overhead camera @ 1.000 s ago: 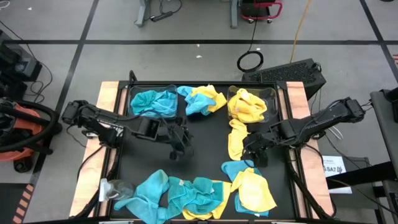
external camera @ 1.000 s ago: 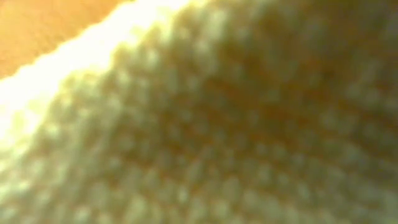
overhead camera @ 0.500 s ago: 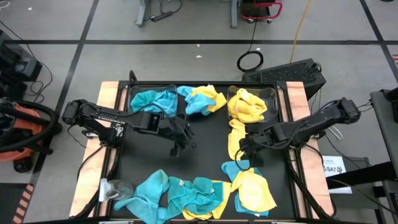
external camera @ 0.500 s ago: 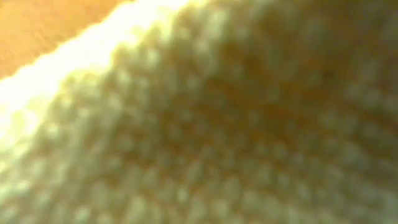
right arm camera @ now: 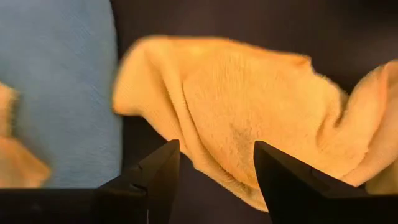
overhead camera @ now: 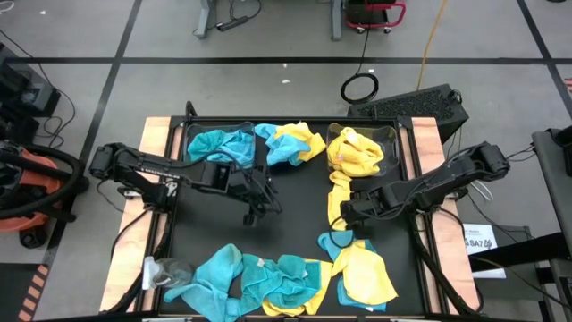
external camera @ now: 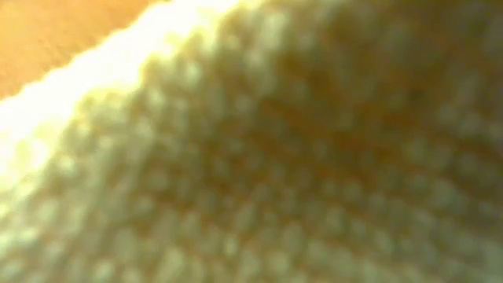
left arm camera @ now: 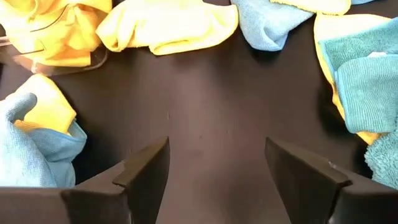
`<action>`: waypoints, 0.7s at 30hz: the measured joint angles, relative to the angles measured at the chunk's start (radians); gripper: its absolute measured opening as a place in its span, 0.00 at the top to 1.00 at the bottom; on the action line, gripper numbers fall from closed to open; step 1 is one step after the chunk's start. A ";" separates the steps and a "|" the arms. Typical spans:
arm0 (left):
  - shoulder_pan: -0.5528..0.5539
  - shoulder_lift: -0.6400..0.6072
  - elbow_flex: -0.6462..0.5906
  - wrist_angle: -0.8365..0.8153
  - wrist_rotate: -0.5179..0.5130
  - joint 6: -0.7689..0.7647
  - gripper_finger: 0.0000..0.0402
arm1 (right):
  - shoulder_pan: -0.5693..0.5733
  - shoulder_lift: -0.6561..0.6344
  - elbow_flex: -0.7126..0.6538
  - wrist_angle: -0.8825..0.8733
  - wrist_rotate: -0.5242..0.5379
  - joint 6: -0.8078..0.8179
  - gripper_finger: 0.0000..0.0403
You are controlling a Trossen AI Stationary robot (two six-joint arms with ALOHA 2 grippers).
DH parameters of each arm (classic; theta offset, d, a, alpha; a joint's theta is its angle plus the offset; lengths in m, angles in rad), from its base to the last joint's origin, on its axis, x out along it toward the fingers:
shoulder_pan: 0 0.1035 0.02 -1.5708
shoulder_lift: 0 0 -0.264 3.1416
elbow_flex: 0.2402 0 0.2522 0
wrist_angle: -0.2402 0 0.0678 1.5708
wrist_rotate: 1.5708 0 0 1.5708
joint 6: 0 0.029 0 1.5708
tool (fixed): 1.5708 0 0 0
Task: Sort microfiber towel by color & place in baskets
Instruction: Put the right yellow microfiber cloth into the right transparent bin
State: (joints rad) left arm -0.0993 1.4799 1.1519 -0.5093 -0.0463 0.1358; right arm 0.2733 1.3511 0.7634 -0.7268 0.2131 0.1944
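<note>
A long yellow towel (overhead camera: 337, 199) is lying on the black surface (overhead camera: 295, 206), right of the middle of the high view. It is reaching up toward the right basket (overhead camera: 386, 136) at the top, which is holding more yellow towels (overhead camera: 355, 150). The right hand (overhead camera: 347, 213) is hanging right at the lower end of this long towel. Its fingers (right arm camera: 155, 171) are standing apart with nothing between them, and the yellow cloth is lying just past their tips in the right wrist view.

The left hand (overhead camera: 256, 201) is sitting left of the middle, over a bare part of the black surface. Its fingers (left arm camera: 146, 168) are wide apart and holding nothing. No towel is touching it.

The left basket (overhead camera: 198, 136) at the top left is holding teal towels (overhead camera: 221, 148). Between the two baskets, a teal towel and a yellow towel (overhead camera: 290, 143) are lying bunched together.

Along the bottom of the high view, a row of teal towels (overhead camera: 250, 279) is lying in a heap. To its right, a yellow towel (overhead camera: 365, 273) is lying on top of a teal one, just below the right hand.

The low view is filled with blurry yellow cloth (external camera: 267, 157) right up against the camera.

A white label (overhead camera: 478, 240) is sitting at the right edge, but its writing is too small to read.
</note>
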 joint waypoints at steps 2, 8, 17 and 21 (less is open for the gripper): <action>-0.004 0.000 0.000 0.004 0.000 0.000 0.33 | -0.009 0.011 -0.029 0.020 -0.001 0.001 0.51; -0.016 0.000 0.000 0.005 -0.001 -0.001 0.33 | -0.033 0.019 -0.105 0.114 -0.004 0.003 0.51; -0.021 0.000 0.000 0.008 -0.002 -0.003 0.33 | -0.079 0.019 -0.154 0.178 -0.002 0.003 0.51; -0.021 0.001 0.000 0.010 -0.002 -0.011 0.33 | -0.091 0.015 -0.190 0.233 -0.004 0.004 0.51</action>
State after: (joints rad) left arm -0.1204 1.4807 1.1519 -0.4995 -0.0484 0.1251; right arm 0.1822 1.3662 0.5737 -0.4936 0.2092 0.1983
